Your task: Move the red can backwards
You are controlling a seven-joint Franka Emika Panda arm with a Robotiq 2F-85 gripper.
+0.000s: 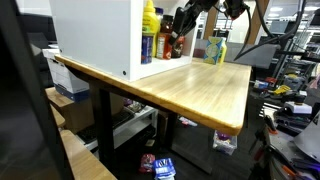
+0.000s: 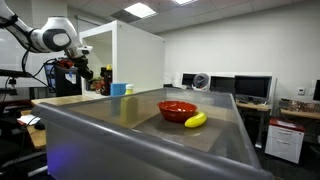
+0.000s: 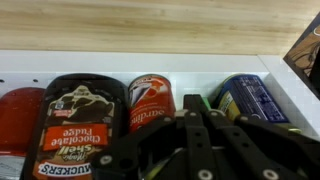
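Observation:
In the wrist view the red can lies in a white shelf compartment, label facing me, just left of my gripper. The fingers are pressed together with nothing between them, and their tips sit beside the can's right side. In an exterior view the can stands at the open front of the white cabinet, with the gripper right by it. In an exterior view the arm and gripper reach in beside the cabinet; the can is hidden there.
A dark chocolate fudge bottle and a red item lie left of the can; a blue can and something green lie right. A yellow bottle stands in the cabinet. A red bowl and banana sit together.

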